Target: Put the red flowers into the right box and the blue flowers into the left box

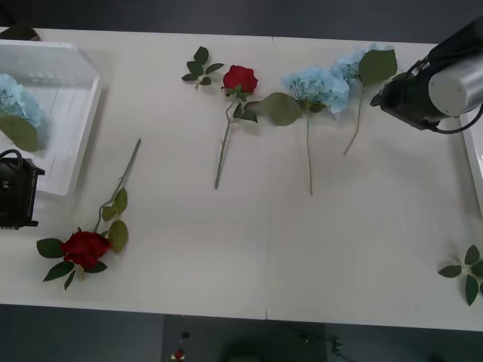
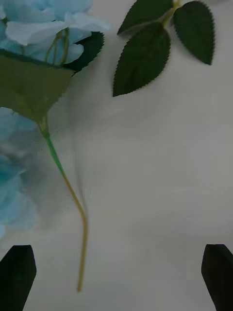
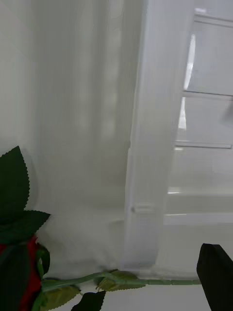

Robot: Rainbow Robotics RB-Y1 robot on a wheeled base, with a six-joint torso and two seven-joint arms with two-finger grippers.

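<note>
Two red flowers lie on the white table (image 1: 249, 249): one rose (image 1: 240, 78) at centre-far, stem running toward the robot; a second rose (image 1: 84, 248) near the front-left edge, its stem angled away to the right. Two blue flowers lie side by side to the right of the far rose: one hydrangea (image 1: 317, 88) with a large leaf touching the rose's leaves, another hydrangea (image 1: 355, 64) just beyond it, close to the right arm. A third blue head (image 1: 16, 102) already rests inside the left box. The right box (image 1: 475, 162) appears as a thin white rim at the table's right edge.

Right gripper (image 2: 116, 277): black fingers spread wide at the two corners, nothing between them; it hangs over the hydrangea stem (image 2: 73, 204). The right wrist view adds detail the front view lacks: serrated leaves (image 2: 145, 56) beside the pale-blue petals.

Left gripper (image 1: 15, 188): sits low at the table's left edge, beside the box's near corner. In the left wrist view one black finger (image 3: 216, 274) is visible; opening cannot be judged. That view also shows the near rose's stem (image 3: 126, 281) running along the box wall's foot.

Loose leaf sprigs: one (image 1: 200, 68) left of the far rose, one (image 1: 468, 271) at front right.
</note>
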